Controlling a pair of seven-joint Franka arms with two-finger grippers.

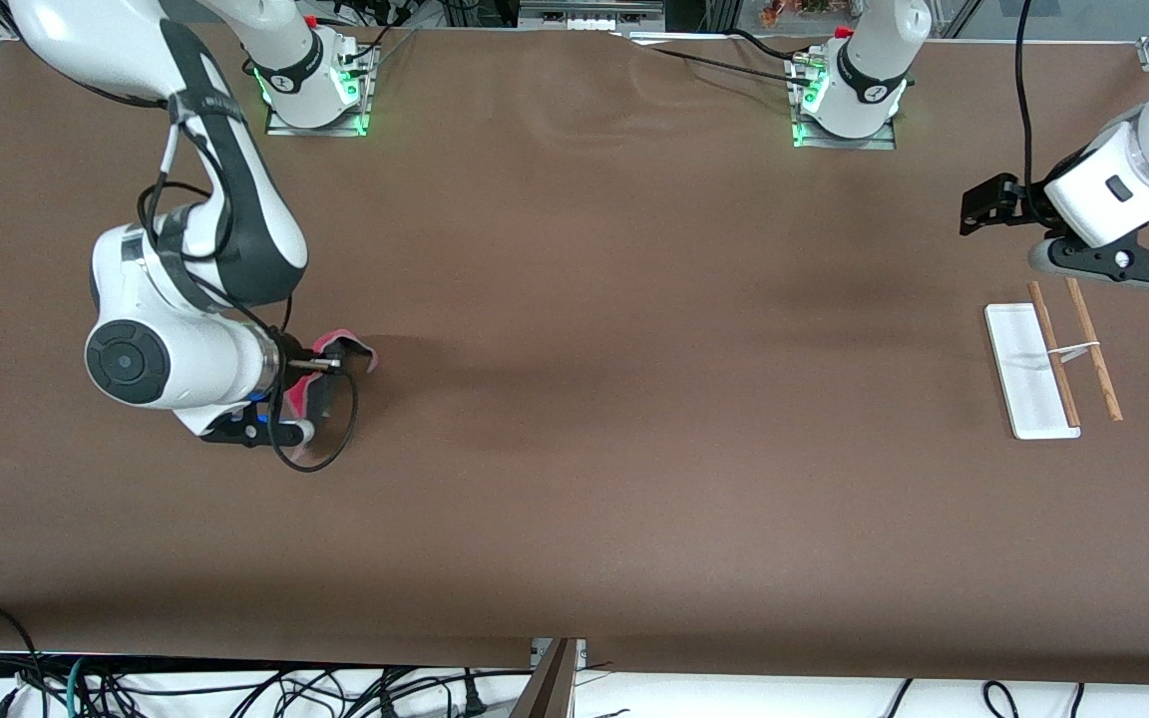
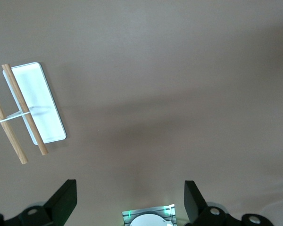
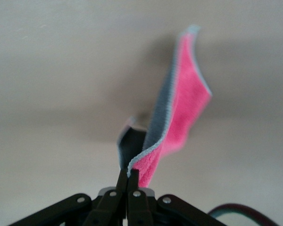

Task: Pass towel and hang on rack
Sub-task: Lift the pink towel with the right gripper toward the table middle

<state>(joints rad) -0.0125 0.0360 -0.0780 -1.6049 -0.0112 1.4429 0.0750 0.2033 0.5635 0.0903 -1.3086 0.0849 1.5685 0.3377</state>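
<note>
Right gripper (image 3: 127,181) pinches towel (image 1: 335,349) by one corner, lifted at its end of table. Left gripper (image 2: 130,197) waits open above rack (image 1: 1043,369). Carry towel centreward, keeping cloth hanging free for a clean handover.

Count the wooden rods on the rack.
2. Both lie side by side on the rack at the left arm's end: one rod over the white base, the other rod beside it.

Towel (image 3: 184,108) pink — grey-edged (rack (image 1: 1028,374) seemingly white).
</note>
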